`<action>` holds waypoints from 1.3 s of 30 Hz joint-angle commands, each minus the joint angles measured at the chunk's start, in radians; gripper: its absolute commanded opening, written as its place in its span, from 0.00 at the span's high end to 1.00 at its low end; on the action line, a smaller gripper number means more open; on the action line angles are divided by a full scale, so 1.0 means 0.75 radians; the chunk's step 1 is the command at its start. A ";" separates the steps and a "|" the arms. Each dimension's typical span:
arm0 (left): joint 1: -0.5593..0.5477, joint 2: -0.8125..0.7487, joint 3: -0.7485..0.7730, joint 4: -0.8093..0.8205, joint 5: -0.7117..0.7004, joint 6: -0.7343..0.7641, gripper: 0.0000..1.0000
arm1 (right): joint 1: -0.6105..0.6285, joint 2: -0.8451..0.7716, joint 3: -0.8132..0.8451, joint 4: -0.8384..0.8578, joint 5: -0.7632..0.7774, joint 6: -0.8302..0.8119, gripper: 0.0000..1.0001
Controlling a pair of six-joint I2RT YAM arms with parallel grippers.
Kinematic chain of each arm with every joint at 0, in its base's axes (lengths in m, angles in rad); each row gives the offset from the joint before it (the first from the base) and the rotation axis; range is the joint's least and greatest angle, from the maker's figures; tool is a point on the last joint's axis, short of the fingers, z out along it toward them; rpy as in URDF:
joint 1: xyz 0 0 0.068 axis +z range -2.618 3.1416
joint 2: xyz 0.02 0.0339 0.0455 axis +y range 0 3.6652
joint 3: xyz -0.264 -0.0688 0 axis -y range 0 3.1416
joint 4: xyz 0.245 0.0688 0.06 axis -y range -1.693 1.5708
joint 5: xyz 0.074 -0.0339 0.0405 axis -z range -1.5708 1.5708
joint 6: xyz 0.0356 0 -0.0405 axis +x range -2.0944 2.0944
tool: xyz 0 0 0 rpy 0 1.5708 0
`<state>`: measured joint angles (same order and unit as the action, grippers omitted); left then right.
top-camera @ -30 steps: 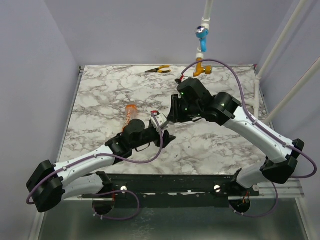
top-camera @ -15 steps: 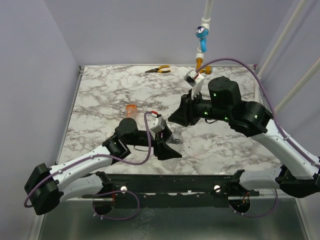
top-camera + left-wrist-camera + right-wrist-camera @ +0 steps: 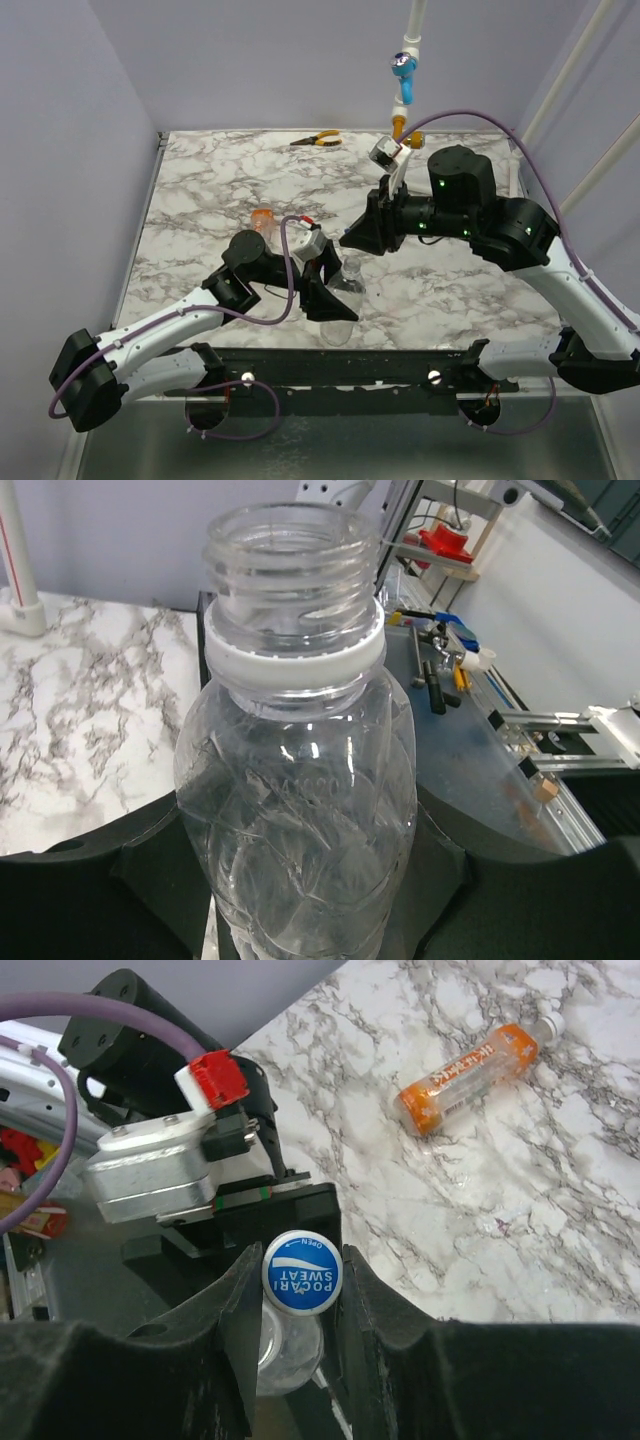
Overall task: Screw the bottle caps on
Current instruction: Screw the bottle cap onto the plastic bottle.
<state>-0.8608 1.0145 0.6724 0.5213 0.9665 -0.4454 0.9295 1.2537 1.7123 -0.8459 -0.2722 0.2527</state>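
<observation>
My left gripper is shut on a clear empty bottle and holds it upright near the table's front edge. In the left wrist view the clear bottle fills the frame, its threaded mouth bare above a white ring, with my left gripper round its body. My right gripper is shut on the blue cap, just above the clear bottle's mouth and apart from it. The orange bottle lies on its side on the marble; its whitish end points away. In the top view the orange bottle is half hidden behind my left arm.
Orange-handled pliers lie at the table's far edge. A white pipe with a blue valve handle and an orange one hangs at the back right. My right gripper hovers close behind the left one.
My right arm has risen higher with the cap. My left gripper has tilted up and come forward, and the clear bottle now stands upright in it.
</observation>
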 commanded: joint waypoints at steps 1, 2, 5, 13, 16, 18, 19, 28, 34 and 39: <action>0.050 0.012 -0.041 0.006 0.037 -0.017 0.62 | 0.000 -0.005 0.032 -0.147 -0.050 -0.021 0.82; 0.057 0.015 -0.040 0.008 0.037 -0.018 0.62 | 0.000 -0.003 0.027 -0.164 -0.045 -0.017 0.82; 0.074 0.026 -0.030 0.009 0.038 -0.016 0.62 | 0.001 -0.006 0.007 -0.192 -0.025 -0.011 0.82; 0.090 0.070 -0.009 0.014 0.052 -0.016 0.63 | 0.002 -0.001 -0.024 -0.179 -0.015 0.003 0.82; 0.091 0.080 -0.004 0.017 0.055 -0.017 0.62 | 0.003 0.010 -0.040 -0.171 -0.008 0.006 0.83; 0.093 0.087 -0.006 0.019 0.054 -0.015 0.62 | 0.002 0.009 -0.049 -0.154 -0.019 0.009 0.83; 0.097 0.090 -0.008 0.021 0.055 -0.015 0.62 | 0.002 0.010 -0.053 -0.152 -0.021 0.010 0.83; 0.152 0.122 -0.011 0.072 0.093 -0.080 0.63 | 0.014 0.033 -0.049 -0.187 0.070 -0.007 0.83; 0.204 0.158 -0.013 0.145 0.120 -0.149 0.63 | 0.049 0.053 -0.056 -0.207 0.140 -0.014 0.83; 0.207 0.179 0.002 0.166 0.127 -0.157 0.63 | 0.084 0.076 -0.066 -0.204 0.199 -0.017 0.83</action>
<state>-0.7189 1.1400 0.6521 0.5678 1.0615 -0.5350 0.9543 1.2869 1.6852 -0.9516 -0.1493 0.2520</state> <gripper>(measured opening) 0.618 0.335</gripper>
